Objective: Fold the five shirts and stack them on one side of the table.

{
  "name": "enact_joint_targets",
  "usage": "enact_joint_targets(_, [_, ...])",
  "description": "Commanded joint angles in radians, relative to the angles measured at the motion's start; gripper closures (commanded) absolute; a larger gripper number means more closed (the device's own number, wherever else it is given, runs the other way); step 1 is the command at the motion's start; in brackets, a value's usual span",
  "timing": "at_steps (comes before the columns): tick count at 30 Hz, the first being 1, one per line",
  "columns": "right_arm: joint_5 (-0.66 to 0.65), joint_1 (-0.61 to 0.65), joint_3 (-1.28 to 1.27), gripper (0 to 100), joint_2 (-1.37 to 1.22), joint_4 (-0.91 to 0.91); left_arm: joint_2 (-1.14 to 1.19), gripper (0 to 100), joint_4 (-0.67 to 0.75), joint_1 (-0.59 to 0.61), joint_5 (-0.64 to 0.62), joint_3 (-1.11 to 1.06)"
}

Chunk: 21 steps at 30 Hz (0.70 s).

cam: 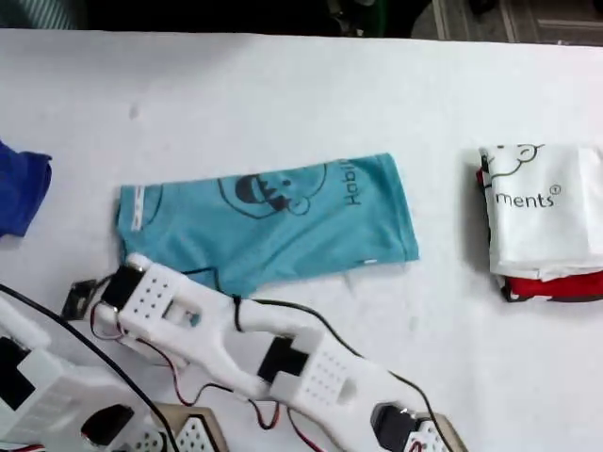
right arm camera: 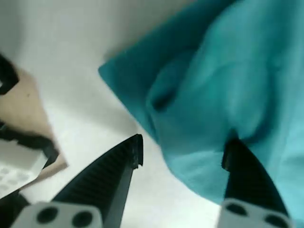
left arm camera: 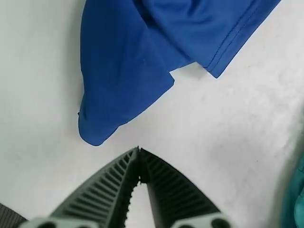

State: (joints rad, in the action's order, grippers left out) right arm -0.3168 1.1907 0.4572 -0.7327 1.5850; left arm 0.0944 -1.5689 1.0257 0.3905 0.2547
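Observation:
A teal shirt point(cam: 273, 221) with a dark print lies folded into a long strip in the middle of the white table point(cam: 283, 94). My right gripper point(cam: 132, 264) is at the strip's near left corner. In the right wrist view it point(right arm camera: 185, 145) is open, one finger on each side of a bunched teal shirt point(right arm camera: 228, 71) edge. A crumpled blue shirt point(cam: 19, 188) lies at the table's left edge. My left gripper point(left arm camera: 139, 149) is shut on nothing, just short of the blue shirt point(left arm camera: 123, 61). At the right, a folded white shirt point(cam: 542, 207) tops a red one point(cam: 556, 285).
The two arm bases and their cables point(cam: 283, 311) crowd the table's near edge. A tan board point(right arm camera: 23, 118) sits under the arm mounts. Bare white tabletop lies between the teal shirt and the stack, and along the far side.

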Motion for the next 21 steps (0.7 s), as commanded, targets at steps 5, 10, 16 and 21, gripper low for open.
enact_joint_targets(5, [-0.009, -0.008, 0.005, 99.1, -0.048, -0.134, -0.048, 97, 0.005, 0.015, 0.009, 0.041])
enact_joint_targets(10, [-0.008, -0.056, 0.052, 98.4, -0.047, -0.111, -0.047, 97, 0.005, 0.024, 0.009, 0.035])
enact_joint_targets(16, [-0.009, -0.117, 0.261, 98.1, -0.051, -0.019, -0.047, 97, 0.005, 0.022, 0.009, 0.038])
enact_joint_targets(21, [-0.015, -0.173, 0.411, 98.1, -0.058, -0.001, -0.047, 97, 0.005, 0.022, 0.009, 0.037])
